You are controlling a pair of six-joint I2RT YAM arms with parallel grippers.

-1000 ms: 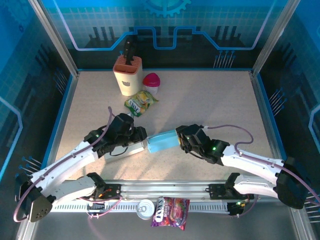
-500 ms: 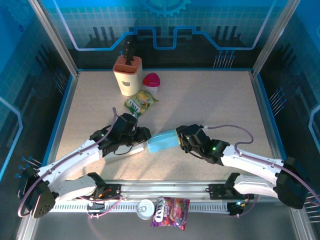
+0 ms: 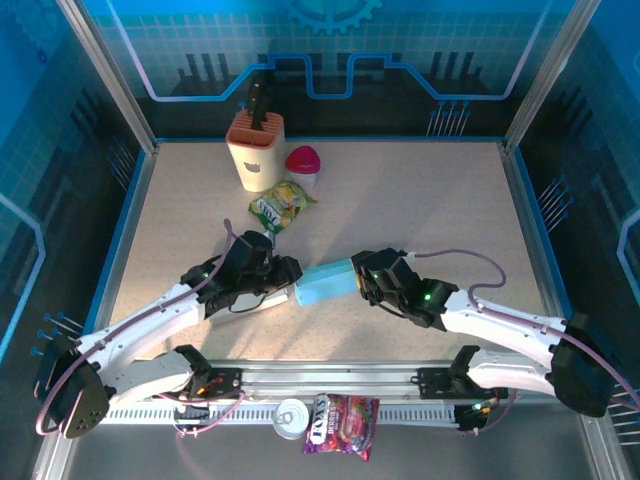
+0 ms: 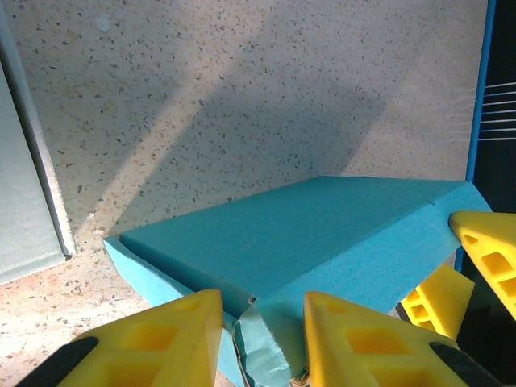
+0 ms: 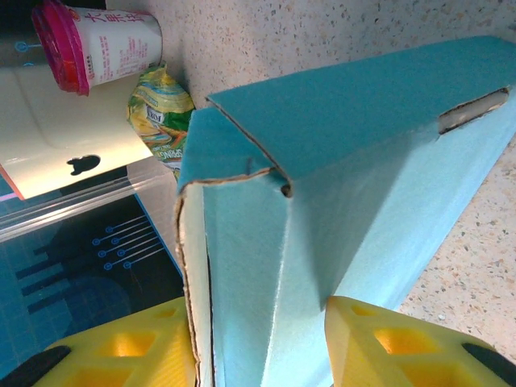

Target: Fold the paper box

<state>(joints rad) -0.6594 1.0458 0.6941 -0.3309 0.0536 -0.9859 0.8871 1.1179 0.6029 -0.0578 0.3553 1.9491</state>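
Teal paper box gripped at both ends

It sits at the near middle of the table — left gripper pinching its flapped end, right gripper clamped on the opposite open end, between yellow fingers.

Spotted just one blue paper box, one knife block, one yogurt cup, one tin can. Two snack packets though: green packet, purple packet.
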